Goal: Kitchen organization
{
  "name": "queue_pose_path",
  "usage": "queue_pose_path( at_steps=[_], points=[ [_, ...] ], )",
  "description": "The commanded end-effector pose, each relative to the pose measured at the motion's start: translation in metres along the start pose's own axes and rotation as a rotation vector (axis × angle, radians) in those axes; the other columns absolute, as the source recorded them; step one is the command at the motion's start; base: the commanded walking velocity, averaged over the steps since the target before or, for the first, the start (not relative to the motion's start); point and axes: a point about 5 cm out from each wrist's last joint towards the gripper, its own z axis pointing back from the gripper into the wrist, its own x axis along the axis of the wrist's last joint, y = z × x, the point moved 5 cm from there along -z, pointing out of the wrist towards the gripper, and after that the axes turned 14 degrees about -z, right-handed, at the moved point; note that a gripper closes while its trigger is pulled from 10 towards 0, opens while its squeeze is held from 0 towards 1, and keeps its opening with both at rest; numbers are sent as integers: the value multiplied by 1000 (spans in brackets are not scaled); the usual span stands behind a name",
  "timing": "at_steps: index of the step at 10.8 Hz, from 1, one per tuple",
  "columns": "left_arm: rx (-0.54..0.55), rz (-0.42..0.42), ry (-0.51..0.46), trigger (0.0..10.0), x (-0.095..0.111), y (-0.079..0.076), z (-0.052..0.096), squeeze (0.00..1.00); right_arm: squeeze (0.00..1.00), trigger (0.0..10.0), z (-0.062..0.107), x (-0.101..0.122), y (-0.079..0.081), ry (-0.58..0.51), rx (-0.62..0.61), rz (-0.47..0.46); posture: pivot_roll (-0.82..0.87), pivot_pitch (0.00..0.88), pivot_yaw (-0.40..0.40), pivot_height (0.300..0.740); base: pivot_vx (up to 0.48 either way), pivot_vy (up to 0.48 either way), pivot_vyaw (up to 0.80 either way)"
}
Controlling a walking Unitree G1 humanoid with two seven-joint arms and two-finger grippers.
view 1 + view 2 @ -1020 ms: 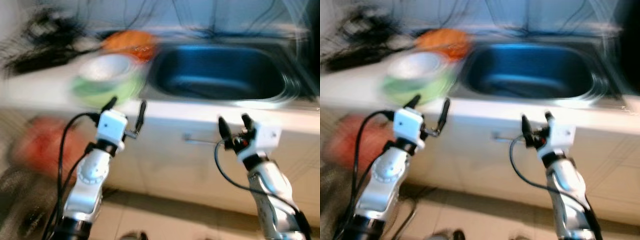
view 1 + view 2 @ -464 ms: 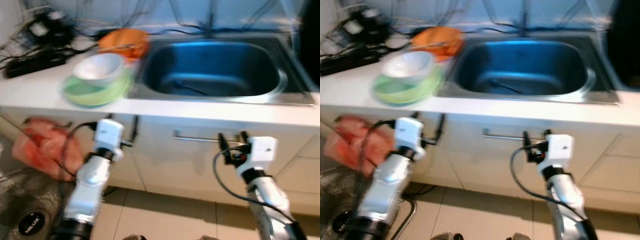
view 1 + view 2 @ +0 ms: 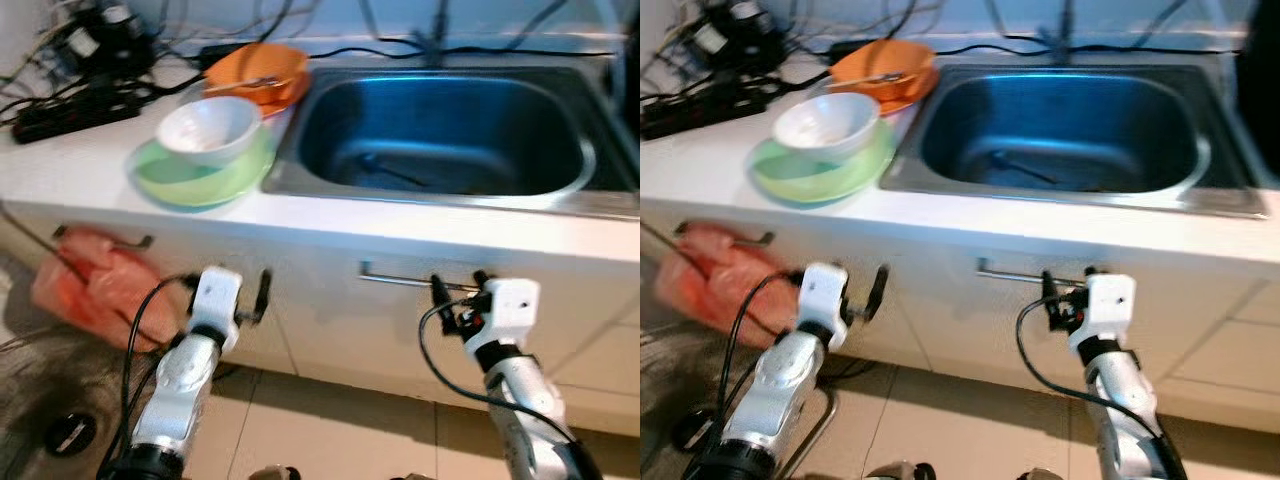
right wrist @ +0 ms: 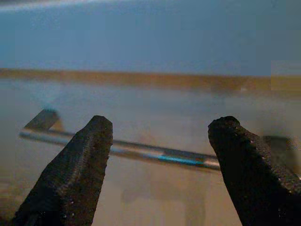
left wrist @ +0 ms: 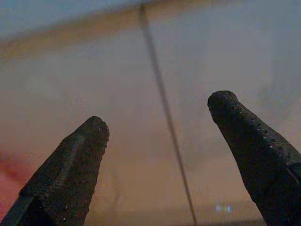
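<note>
Both claws released, empty: right claw [image 3: 456, 287] near drawer handle [image 3: 400, 280], left claw [image 3: 240, 292] facing cabinet. Bowl [image 3: 210, 127] on green plate [image 3: 185, 180], table [image 3: 80, 160] beside sink [image 3: 440, 130].

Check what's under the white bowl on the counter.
The white bowl sits on a green plate, whose rim shows around it. The plate's middle is covered by the bowl, so anything there can't be seen. The plate rests on the counter.
</note>
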Motion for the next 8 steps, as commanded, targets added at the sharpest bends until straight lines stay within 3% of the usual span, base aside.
queue_pose_path(
  at_steps=[1,4,6,8],
  points=[
    [-1,31,77,10000,-21,1,2,0,0,10000,0,-10,1,27,6,0,6,75,111,740,0,0,0],
    [-6,87,280,10000,-73,3,10,0,0,10000,0,-38,-5,104,-16,-19,4,75,106,740,0,0,0],
    [35,113,358,10000,-89,14,13,0,0,10000,-2,-54,-12,150,-55,-53,8,75,108,740,0,0,0],
    [59,135,366,10000,-88,21,9,0,0,10000,-3,-55,-13,145,-64,-59,10,78,113,740,0,0,0]
  ],
)
